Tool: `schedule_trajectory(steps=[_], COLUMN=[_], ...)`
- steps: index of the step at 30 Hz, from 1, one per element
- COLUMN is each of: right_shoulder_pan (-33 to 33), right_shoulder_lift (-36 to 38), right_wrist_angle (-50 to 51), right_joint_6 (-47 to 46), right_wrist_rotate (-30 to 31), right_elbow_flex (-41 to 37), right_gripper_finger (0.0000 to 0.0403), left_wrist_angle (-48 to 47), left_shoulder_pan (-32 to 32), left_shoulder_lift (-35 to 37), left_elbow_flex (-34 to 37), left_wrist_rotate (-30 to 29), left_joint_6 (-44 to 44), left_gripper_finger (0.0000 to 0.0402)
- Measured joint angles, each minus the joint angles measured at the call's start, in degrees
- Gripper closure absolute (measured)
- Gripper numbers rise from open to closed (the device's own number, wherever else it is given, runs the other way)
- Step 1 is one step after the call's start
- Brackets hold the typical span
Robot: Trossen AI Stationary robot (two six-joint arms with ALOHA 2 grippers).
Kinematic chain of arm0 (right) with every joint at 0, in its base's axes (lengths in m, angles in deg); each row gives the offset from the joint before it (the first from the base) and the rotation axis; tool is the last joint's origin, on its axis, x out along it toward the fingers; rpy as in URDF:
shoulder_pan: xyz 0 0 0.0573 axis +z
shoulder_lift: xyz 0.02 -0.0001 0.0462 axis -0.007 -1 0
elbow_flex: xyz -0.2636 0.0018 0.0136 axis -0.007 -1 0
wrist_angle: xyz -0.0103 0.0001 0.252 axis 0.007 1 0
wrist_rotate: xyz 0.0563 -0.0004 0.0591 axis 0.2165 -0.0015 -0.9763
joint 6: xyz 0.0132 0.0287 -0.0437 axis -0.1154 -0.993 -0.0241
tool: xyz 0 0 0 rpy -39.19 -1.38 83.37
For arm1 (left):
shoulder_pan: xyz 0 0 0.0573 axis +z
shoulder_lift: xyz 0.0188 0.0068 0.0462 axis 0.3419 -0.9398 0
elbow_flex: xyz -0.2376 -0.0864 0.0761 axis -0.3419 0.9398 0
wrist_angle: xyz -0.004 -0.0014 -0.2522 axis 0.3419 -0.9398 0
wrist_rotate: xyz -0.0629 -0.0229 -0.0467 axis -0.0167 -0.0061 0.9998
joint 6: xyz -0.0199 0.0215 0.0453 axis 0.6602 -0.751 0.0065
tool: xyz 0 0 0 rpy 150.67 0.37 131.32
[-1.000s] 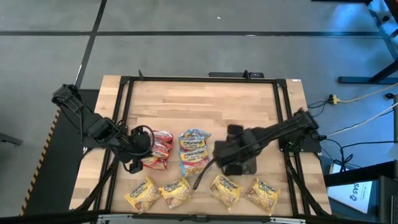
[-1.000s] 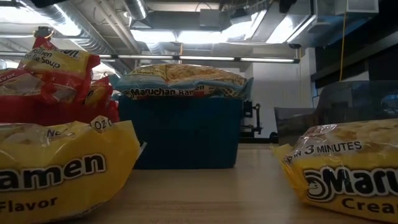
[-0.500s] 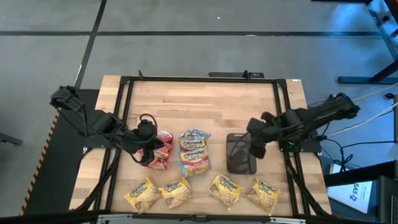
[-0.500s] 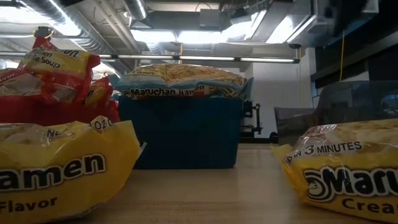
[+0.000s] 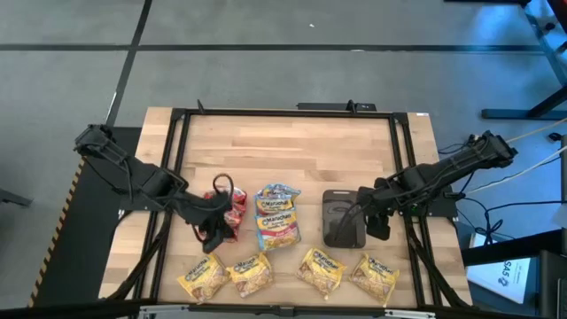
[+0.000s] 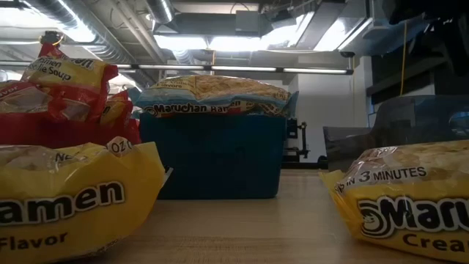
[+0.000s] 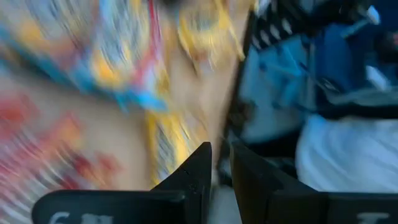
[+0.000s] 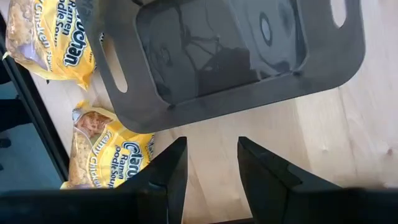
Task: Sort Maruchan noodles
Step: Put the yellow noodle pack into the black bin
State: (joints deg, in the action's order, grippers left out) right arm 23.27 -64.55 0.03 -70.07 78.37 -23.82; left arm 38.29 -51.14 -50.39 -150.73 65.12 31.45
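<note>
Red Maruchan packets (image 5: pixel 230 211) are piled on a red tray (image 6: pixel 66 132). Blue-edged packets (image 5: pixel 277 217) lie on top of a blue tray (image 6: pixel 212 158). Several yellow packets (image 5: pixel 251 273) lie flat in a row along the near edge. My left gripper (image 5: pixel 213 241) hangs at the red pile's near-left side; its fingers (image 7: pixel 198 171) stand a narrow gap apart with nothing between them. My right gripper (image 8: pixel 211 168) is open over bare wood, just right of the dark grey tray (image 5: pixel 343 217).
The dark grey tray (image 8: pixel 224 50) lies flat on the wood and holds nothing. Two yellow packets (image 8: pixel 106 155) lie close beside it toward the near edge. A black frame (image 5: pixel 283 112) rings the table. The far half of the table (image 5: pixel 292 151) is bare wood.
My right gripper has drawn back from over the dark grey tray toward the table's right edge and sunk lower, so the tray now shows uncovered. My left gripper has shifted a little toward the table's right along the red pile and has rolled.
</note>
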Motion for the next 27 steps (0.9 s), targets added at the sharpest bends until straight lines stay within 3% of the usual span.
schedule_trajectory(steps=[8, 11, 16, 27], right_shoulder_pan=[0.0, 0.0, 0.0, 0.0], right_shoulder_lift=[0.0, 0.0, 0.0, 0.0], right_wrist_angle=[-0.2, -0.2, -0.2, -0.8], right_joint_6=[0.2, 0.3, 0.2, 0.1], right_wrist_rotate=[-0.2, -0.2, 2.3, 1.7], right_elbow_flex=[-0.1, -0.1, -0.1, -0.1], right_gripper_finger=[0.0265, 0.0265, 0.0265, 0.0265], left_wrist_angle=[-1.0, -1.0, -2.6, -11.4], left_shoulder_pan=[-6.4, -9.4, -14.0, -18.4], left_shoulder_lift=[-8.5, -12.5, -17.8, -27.2], left_elbow_flex=[0.0, 0.0, 0.0, 0.0], left_wrist_rotate=[16.7, 21.8, 22.4, 21.7], left_joint_6=[26.5, 32.2, 35.2, 39.0], left_gripper_finger=[0.0347, 0.0341, 0.0334, 0.0289])
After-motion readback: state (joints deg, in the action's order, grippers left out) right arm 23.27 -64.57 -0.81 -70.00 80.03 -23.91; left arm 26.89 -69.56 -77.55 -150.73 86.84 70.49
